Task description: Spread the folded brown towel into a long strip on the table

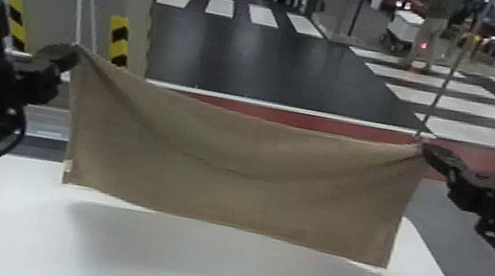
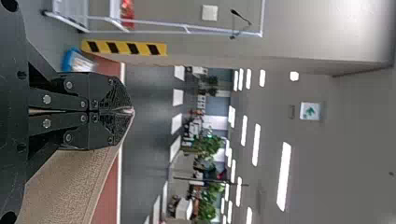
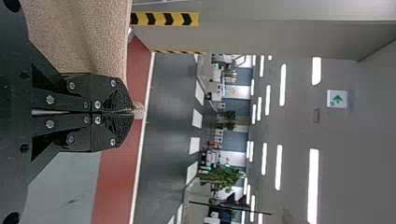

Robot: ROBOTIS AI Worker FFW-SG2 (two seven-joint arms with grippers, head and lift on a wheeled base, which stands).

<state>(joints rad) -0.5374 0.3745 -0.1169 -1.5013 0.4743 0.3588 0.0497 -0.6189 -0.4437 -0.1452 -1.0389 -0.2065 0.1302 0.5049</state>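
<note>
In the head view the brown towel (image 1: pixel 244 178) hangs stretched between both arms, its top edge sagging in the middle and its lower edge above the white table. My left gripper (image 1: pixel 77 50) is shut on the towel's upper left corner; my right gripper (image 1: pixel 421 148) is shut on the upper right corner, a little lower. In the left wrist view, the left gripper (image 2: pixel 125 111) pinches the cloth, and the towel (image 2: pixel 70 182) drapes off to one side. The right wrist view has the right gripper (image 3: pixel 130 112) with a bit of towel poking past its tips, beside the hanging towel (image 3: pixel 84 37).
Below the towel lies the white table (image 1: pixel 2 223), with a soft shadow on it; its right edge runs diagonally toward the bottom right corner. Behind stand a grey pillar with striped yellow markers (image 1: pixel 119 40) and a dark floor with white crossing stripes.
</note>
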